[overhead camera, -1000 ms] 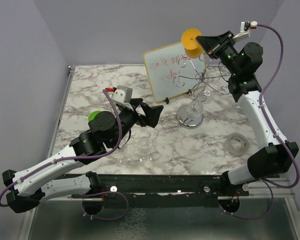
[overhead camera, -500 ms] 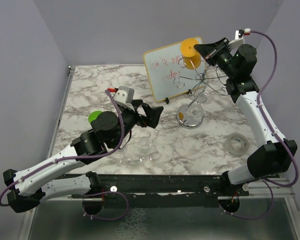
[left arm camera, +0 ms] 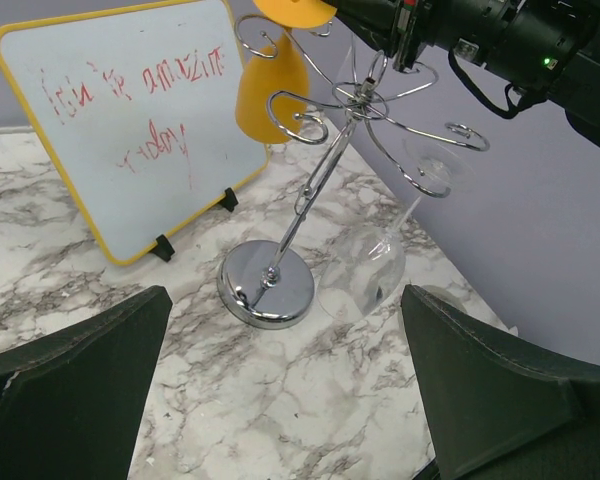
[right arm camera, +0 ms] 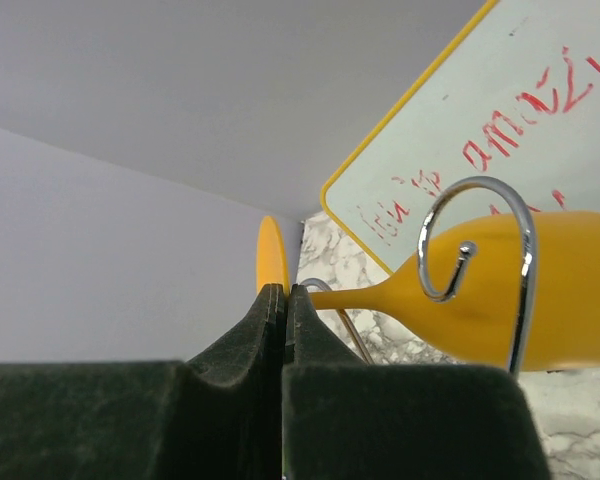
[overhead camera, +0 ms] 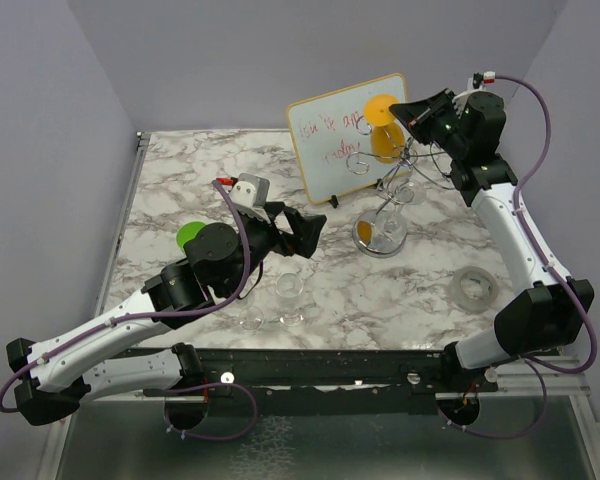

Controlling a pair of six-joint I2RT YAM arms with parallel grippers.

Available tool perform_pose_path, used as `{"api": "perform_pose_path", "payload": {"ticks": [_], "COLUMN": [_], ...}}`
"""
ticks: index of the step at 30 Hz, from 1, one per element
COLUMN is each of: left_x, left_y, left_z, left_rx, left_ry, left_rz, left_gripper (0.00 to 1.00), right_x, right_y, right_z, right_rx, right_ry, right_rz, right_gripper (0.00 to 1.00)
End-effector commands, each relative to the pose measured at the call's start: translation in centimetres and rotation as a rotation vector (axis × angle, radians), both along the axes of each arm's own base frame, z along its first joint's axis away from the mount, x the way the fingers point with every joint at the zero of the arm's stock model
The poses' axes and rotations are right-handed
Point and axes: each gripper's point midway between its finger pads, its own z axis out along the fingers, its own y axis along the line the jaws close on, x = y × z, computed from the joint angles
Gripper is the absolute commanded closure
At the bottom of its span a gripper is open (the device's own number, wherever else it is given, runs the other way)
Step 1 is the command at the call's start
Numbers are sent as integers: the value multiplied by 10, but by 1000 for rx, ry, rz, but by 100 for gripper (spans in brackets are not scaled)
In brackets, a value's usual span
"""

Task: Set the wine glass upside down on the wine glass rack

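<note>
The yellow wine glass hangs upside down, foot on top, at the upper arms of the silver wire rack. My right gripper is shut on its stem just under the foot. In the right wrist view the fingertips are pressed together at the stem, the yellow bowl is behind a curled rack loop. My left gripper is open and empty, high over the table left of the rack's disc base. Its fingers frame the base.
A clear wine glass hangs upside down from a rack arm beside the base. A tilted whiteboard with red writing stands behind the rack. Clear glasses stand near the front edge. A clear ring lies front right. A green disc lies left.
My right gripper has brought the yellow glass down and slightly toward the rack's top arms. The left arm has barely moved.
</note>
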Motion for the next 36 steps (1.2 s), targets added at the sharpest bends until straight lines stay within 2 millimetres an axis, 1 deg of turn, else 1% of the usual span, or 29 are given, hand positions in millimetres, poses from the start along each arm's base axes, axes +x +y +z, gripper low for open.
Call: {"api": "perform_pose_path", "payload": {"ticks": [1,12,20,22,28,36], "left_x": [2,2,2,2,2,3], "left_y": [8,10,10,10,9,8], "left_z": [-5,-6,-8,-8,-9,-9], "left_rx": [4,4,5,3,4,6], "left_ry": [10,12,15,16,19,20], "left_rz": [34,42,44,43,41,41], "left_gripper": [1,1,1,1,1,1], "right_x": [-3,-6,-11,-11,-12,-6], "right_y": [-11,-29,-45,-53,-64,-76], "right_z": [2,4,0,-1,3,11], "right_rx": [15,33,24,17,0,-19], "right_ry": [42,53,86,88,69,16], "right_rz": [-66,-177,-265,-306,-362,-426], "right_gripper": [99,99,99,99,99,99]}}
